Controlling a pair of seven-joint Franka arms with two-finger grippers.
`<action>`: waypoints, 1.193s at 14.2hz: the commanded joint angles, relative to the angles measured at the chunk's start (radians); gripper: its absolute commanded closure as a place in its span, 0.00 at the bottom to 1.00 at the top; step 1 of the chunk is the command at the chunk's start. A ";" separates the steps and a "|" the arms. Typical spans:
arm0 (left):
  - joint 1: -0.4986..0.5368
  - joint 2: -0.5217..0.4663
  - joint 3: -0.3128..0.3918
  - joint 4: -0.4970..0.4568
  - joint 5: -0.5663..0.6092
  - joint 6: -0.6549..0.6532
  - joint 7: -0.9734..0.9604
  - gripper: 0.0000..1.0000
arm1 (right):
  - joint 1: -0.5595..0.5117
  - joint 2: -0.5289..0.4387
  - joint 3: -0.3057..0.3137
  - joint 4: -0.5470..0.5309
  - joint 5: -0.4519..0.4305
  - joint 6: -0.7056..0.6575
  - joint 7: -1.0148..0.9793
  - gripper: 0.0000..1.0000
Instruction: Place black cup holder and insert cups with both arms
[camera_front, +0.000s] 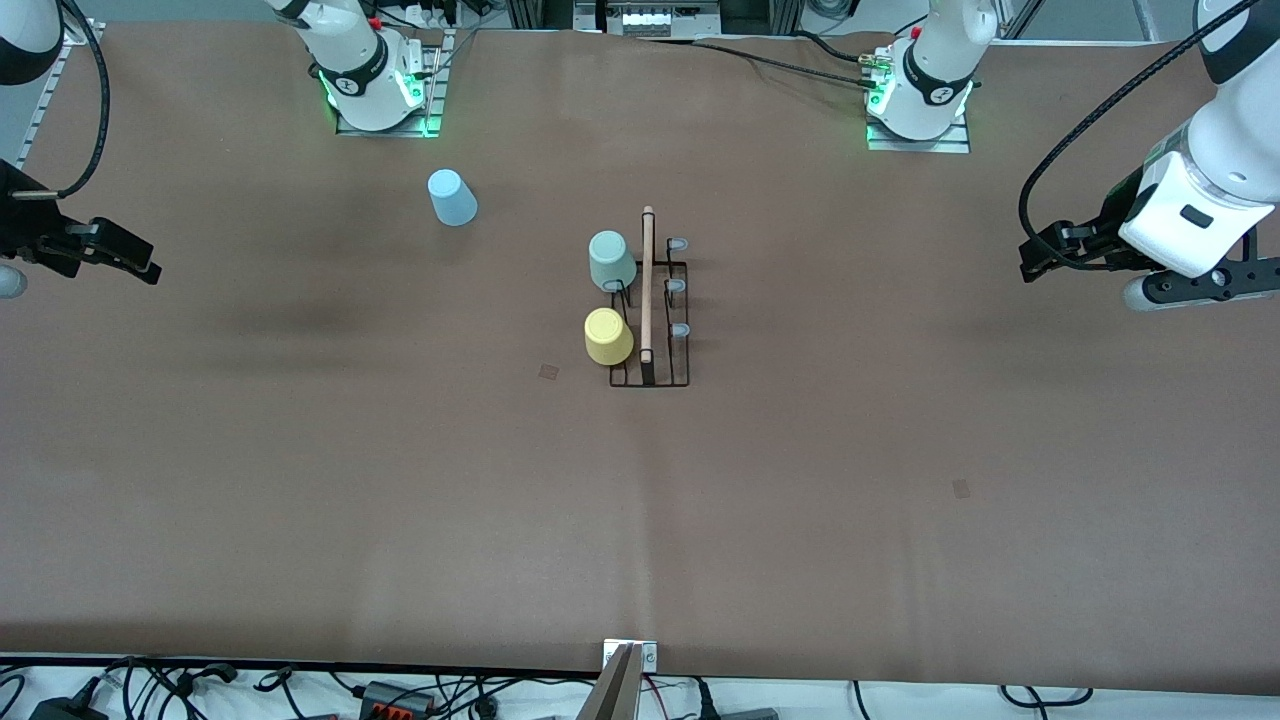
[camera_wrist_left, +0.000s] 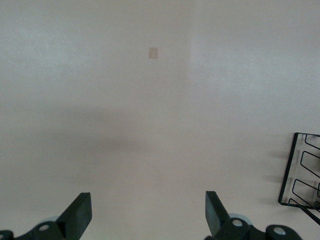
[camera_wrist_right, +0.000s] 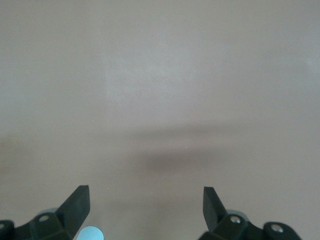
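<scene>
The black cup holder (camera_front: 650, 372) stands at the table's middle, its wooden rod (camera_front: 647, 285) pointing toward the front camera. A mint green cup (camera_front: 611, 260) and a yellow cup (camera_front: 608, 336) sit upside down on prongs on its right-arm side. The three prongs (camera_front: 676, 286) on its left-arm side are bare. A light blue cup (camera_front: 452, 197) stands upside down on the table near the right arm's base. My left gripper (camera_front: 1035, 262) (camera_wrist_left: 147, 200) is open and empty above the left arm's end of the table. My right gripper (camera_front: 140, 262) (camera_wrist_right: 145, 195) is open and empty above the right arm's end. A corner of the holder shows in the left wrist view (camera_wrist_left: 295, 170).
The table is covered in brown cloth (camera_front: 800, 480). Small square marks lie on it near the holder (camera_front: 548, 371) and nearer the front camera (camera_front: 961, 488). The arms' bases (camera_front: 375, 85) (camera_front: 920, 100) stand along the edge farthest from the camera. A metal bracket (camera_front: 628, 660) sits at the near edge.
</scene>
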 joint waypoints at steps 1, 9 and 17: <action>0.000 -0.004 -0.001 0.013 0.008 -0.018 -0.006 0.00 | -0.006 -0.011 0.013 0.002 -0.011 -0.036 -0.014 0.00; 0.000 -0.004 -0.001 0.013 0.008 -0.018 -0.006 0.00 | -0.003 -0.011 0.013 0.005 -0.003 -0.019 -0.011 0.00; 0.000 -0.004 -0.001 0.013 0.008 -0.018 -0.006 0.00 | 0.022 -0.017 -0.004 0.002 0.000 -0.026 -0.010 0.00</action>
